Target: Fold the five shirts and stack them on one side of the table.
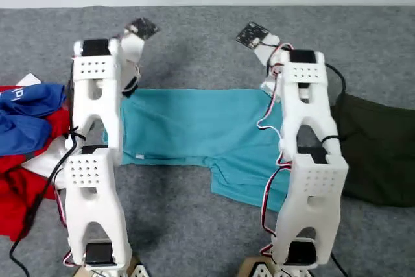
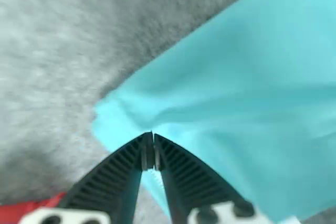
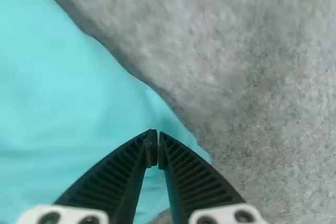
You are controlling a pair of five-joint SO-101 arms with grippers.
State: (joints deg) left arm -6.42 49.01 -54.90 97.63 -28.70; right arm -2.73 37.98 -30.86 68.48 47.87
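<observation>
Fingers of the left gripper (image 2: pixel 147 150) and right gripper (image 3: pixel 153 148) are closed just above the teal shirt's (image 1: pixel 194 128) far corners; it lies flat at the table's (image 1: pixel 194 43) middle.

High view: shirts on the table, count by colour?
teal shirt: 1
dark green shirt: 1
blue shirt: 1
red shirt: 1
white shirt: 1, mostly buried in the pile
Total: 5

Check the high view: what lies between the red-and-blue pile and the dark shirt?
The teal shirt, spread flat on the grey table, lies across that stretch; the high view shows it.
</observation>
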